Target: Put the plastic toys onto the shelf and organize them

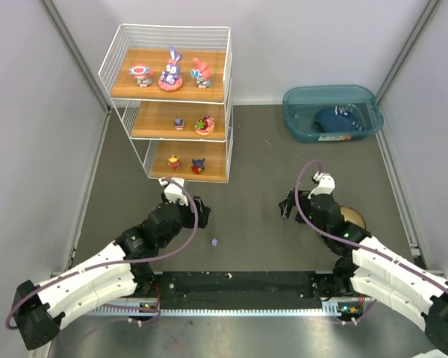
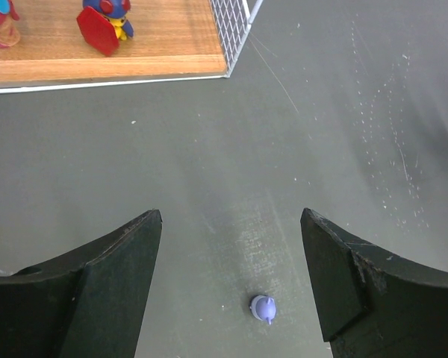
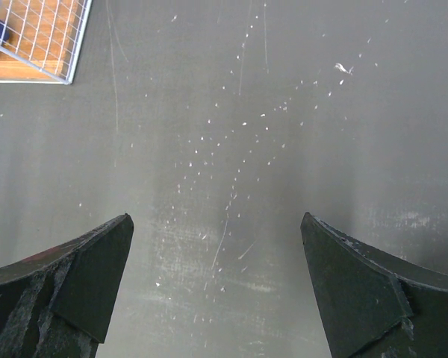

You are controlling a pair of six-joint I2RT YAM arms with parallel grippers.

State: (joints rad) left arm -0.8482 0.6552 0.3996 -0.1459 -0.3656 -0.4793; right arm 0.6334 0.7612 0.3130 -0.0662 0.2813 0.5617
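Observation:
The white wire shelf [image 1: 118, 49] stands at the back left with three wooden boards. Three figurines stand on its top board, a purple one [image 1: 170, 71] in the middle. Two small toys stand on the middle board and two on the bottom board [image 1: 187, 164]. A tiny purple bit [image 1: 215, 242] lies on the table. In the left wrist view it [image 2: 263, 307] lies between my open jaws, nearer the right finger. My left gripper [image 1: 196, 211] is open, just in front of the shelf. My right gripper [image 1: 290, 206] is open and empty over bare table.
A teal translucent bin [image 1: 299, 101] at the back right holds a dark blue item [image 1: 336, 119]. A tan round bowl [image 1: 353, 218] sits behind my right arm. White walls close in both sides. The shelf's bottom board corner [image 2: 172, 52] shows in the left wrist view.

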